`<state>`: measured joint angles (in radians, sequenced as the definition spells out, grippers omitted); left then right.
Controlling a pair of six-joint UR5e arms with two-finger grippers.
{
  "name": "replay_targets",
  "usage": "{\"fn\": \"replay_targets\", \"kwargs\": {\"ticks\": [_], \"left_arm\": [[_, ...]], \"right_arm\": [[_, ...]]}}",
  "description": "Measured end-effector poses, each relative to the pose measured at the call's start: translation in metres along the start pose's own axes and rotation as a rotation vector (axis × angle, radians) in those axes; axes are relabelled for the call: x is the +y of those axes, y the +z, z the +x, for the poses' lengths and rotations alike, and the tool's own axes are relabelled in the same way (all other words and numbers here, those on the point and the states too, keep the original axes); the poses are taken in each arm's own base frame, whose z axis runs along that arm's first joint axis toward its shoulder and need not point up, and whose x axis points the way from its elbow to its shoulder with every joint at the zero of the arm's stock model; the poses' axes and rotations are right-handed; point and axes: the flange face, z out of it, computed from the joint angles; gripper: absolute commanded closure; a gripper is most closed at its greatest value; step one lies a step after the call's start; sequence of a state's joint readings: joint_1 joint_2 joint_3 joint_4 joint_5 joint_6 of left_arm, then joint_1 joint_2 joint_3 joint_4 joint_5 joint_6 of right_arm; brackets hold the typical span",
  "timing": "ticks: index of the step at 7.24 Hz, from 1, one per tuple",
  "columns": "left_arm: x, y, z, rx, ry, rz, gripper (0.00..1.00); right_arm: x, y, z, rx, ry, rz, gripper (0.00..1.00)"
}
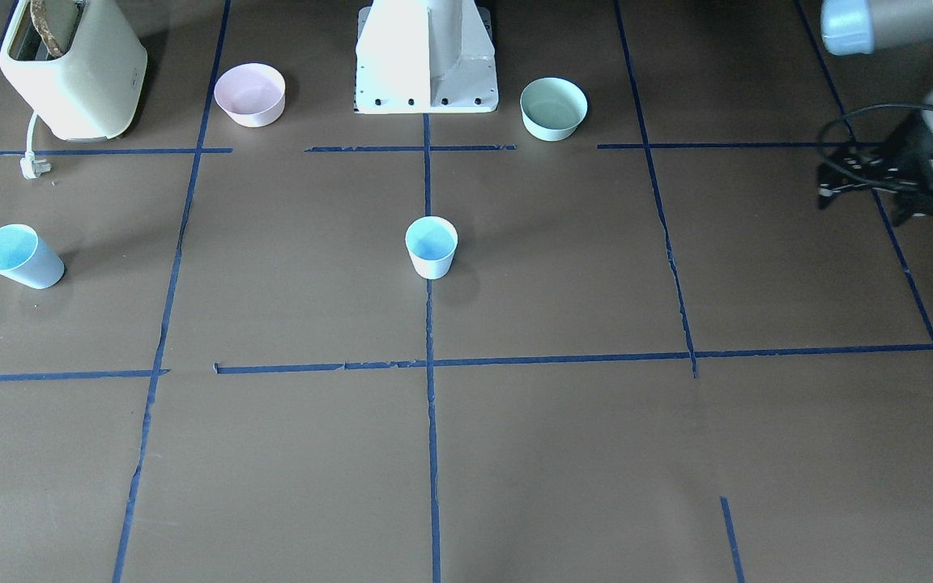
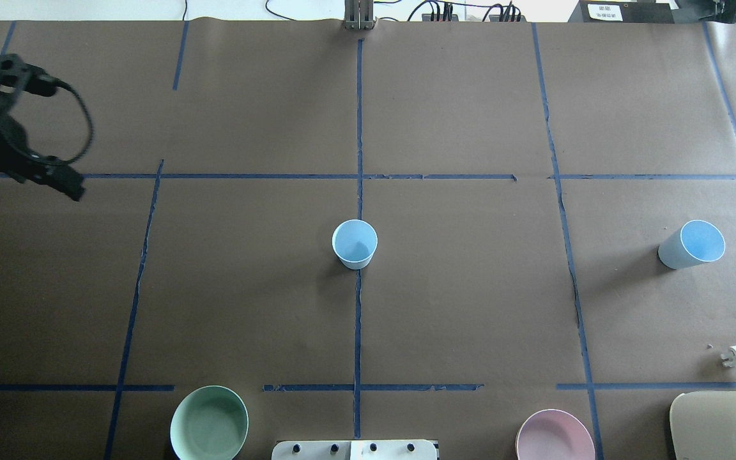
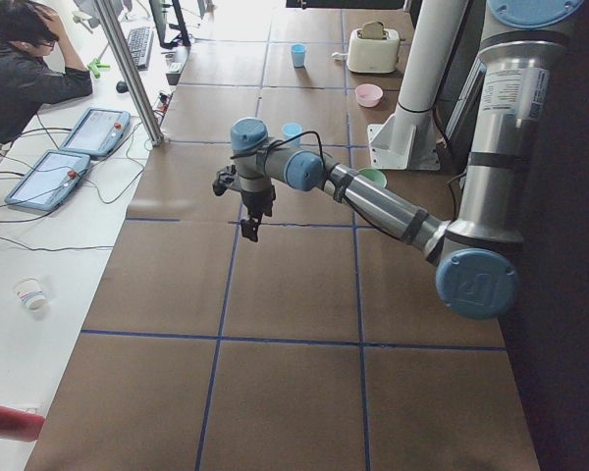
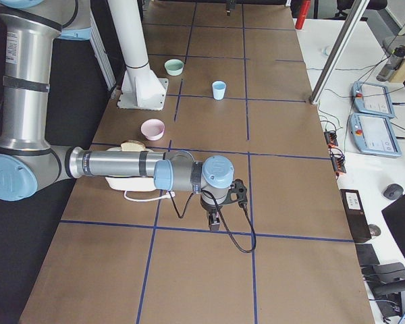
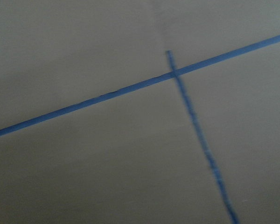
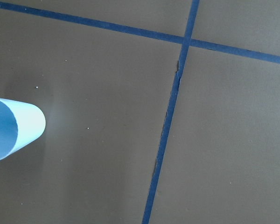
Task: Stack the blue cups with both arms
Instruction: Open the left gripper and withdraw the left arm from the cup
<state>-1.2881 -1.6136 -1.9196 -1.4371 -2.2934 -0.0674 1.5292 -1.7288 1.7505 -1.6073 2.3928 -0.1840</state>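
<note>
One pale blue cup (image 1: 432, 247) stands upright at the table's middle, on the centre tape line; it also shows in the overhead view (image 2: 354, 243). The second blue cup (image 2: 691, 245) stands far to the robot's right (image 1: 21, 257) and shows at the left edge of the right wrist view (image 6: 11, 133). My left gripper (image 2: 68, 185) hangs above bare table at the far left, well away from both cups; it is open. My right gripper (image 4: 214, 221) shows only in the exterior right view, pointing down; it is open.
A pink bowl (image 1: 249, 94) and a mint-green bowl (image 1: 553, 108) flank the white pedestal (image 1: 426, 57). A cream toaster (image 1: 74, 69) with its loose plug (image 1: 33, 166) stands near the right-side cup. An operator (image 3: 25, 69) sits beyond the table's far side.
</note>
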Motion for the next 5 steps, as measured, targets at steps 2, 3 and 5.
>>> {"fn": "replay_targets", "kwargs": {"ticks": [2, 3, 5], "left_arm": [[0.076, 0.003, -0.121, 0.032, -0.087, -0.01, 0.0], [0.098, 0.009, -0.14, 0.039, -0.11, -0.011, 0.0], [0.11, 0.012, -0.15, 0.042, -0.12, -0.012, 0.0]], "right_arm": [[-0.01, -0.004, -0.021, 0.005, 0.035, 0.007, 0.0], [-0.015, -0.003, -0.039, 0.006, 0.057, 0.02, 0.0], [-0.023, 0.016, -0.081, -0.01, 0.121, 0.091, 0.0]]}}
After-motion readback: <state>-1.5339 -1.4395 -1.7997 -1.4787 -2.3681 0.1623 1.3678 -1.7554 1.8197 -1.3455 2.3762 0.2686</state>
